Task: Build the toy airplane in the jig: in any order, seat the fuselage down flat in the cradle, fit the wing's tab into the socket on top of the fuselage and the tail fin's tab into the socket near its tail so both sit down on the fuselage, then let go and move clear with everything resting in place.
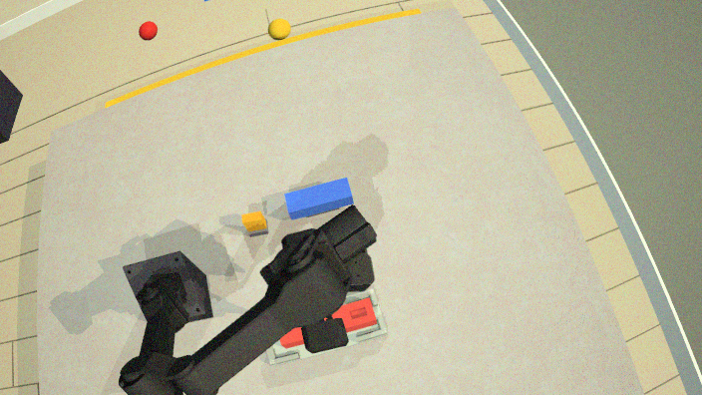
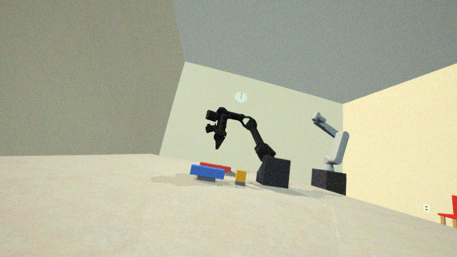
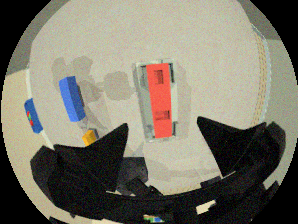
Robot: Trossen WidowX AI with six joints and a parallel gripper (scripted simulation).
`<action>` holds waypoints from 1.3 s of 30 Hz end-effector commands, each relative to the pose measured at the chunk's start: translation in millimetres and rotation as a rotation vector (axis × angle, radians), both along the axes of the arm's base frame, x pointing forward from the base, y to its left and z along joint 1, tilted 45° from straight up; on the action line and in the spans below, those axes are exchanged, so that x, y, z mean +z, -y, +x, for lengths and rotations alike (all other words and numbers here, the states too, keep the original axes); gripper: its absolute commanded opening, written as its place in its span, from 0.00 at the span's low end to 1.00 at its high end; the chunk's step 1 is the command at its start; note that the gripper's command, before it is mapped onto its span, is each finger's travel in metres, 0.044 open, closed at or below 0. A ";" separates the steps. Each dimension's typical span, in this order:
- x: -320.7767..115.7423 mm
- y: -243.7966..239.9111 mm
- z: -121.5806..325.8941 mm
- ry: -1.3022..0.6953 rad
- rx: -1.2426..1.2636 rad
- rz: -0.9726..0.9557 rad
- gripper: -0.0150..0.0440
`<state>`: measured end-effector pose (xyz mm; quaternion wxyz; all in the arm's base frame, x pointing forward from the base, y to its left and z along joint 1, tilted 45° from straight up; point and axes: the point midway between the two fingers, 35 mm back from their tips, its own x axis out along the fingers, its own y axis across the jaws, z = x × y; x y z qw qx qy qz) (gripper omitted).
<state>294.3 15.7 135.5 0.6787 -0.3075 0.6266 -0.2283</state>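
Note:
The red fuselage (image 1: pixel 370 309) (image 2: pixel 215 167) (image 3: pixel 160 97) lies lengthwise between the walls of the pale jig (image 1: pixel 299 355) (image 3: pixel 145 107). Its two sockets face up and are empty. Whether its underside is fully down cannot be told. The blue wing (image 1: pixel 319 199) (image 2: pixel 208 172) (image 3: pixel 73 100) rests level on a small grey support, beside the jig. The orange tail fin (image 1: pixel 253 220) (image 2: pixel 241 176) (image 3: pixel 89 137) stands on a small grey base near the wing. My gripper (image 2: pixel 217 148) (image 3: pixel 164 123) is open and empty, well above the jig; the arm hides its fingertips in the top view.
The arm's dark base (image 1: pixel 196 289) (image 2: pixel 274 172) stands near the tail fin. A second, grey arm (image 2: pixel 337 147) stands farther back. A yellow strip (image 1: pixel 259 50) runs along the mat's far edge, with a yellow ball (image 1: pixel 279 29) and a red ball (image 1: pixel 148 30) beyond it.

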 end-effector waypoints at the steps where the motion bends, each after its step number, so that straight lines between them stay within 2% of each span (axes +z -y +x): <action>1: -27.8 -33.0 15.8 -0.003 0.003 0.013 1.00; 7: -96.2 -101.8 30.9 -0.004 0.004 0.021 1.00; 14: -181.4 -165.4 18.0 0.000 -0.001 0.011 1.00; 22: -184.5 -167.3 17.0 0.001 -0.001 0.011 1.00; 26: -207.6 -145.0 20.8 0.001 -0.001 0.010 1.00; 39: -220.2 -132.5 22.7 0.002 -0.001 0.009 1.00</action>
